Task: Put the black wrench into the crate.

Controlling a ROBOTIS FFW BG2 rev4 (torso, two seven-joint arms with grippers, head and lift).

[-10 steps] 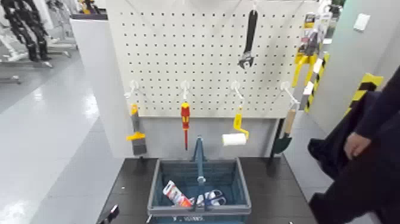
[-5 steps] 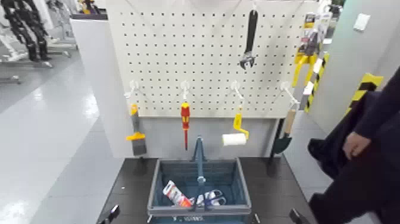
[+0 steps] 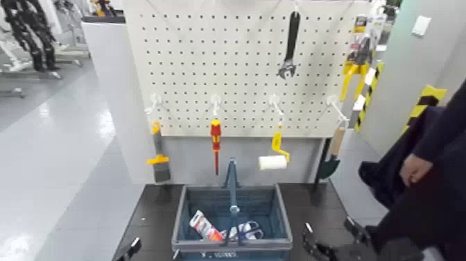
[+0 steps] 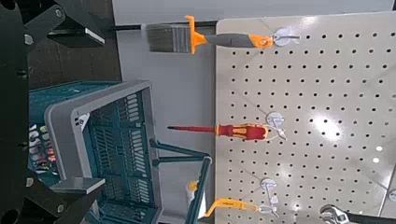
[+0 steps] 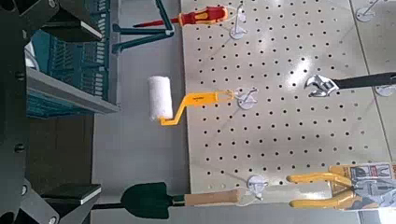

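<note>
- While the black wrench (image 3: 292, 40) is hanging from a hook high on the right part of the pegboard (image 3: 208, 69), its silvery head is pointing down; it is staying outside the crate (image 3: 232, 245).
- The crate is sitting on the dark table (image 3: 156, 208) below the board, its centre handle standing upright.
- Inside it, a white-and-red package (image 3: 205, 227) is leaning at a slant, and a white-and-blue item (image 3: 245, 231) is lying beside it.
- The right gripper (image 3: 329, 225) is hovering low at the near right of the crate; its jaws are standing wide open, gripping nothing.
- The left gripper (image 4: 101, 112) is waiting low at the near left of the crate, its jaws also standing open and holding nothing.
- Along the lower hooks, from left to right, a brush (image 3: 159, 156), a red-handled screwdriver (image 3: 216, 142), a yellow-handled roller (image 3: 274, 161) and a trowel (image 3: 330, 165) are hanging.
- Yellow-handled pliers (image 3: 356, 66) are hanging at the board's right edge.
- A person's hand (image 3: 416, 169) is showing to the right of the table.
</note>
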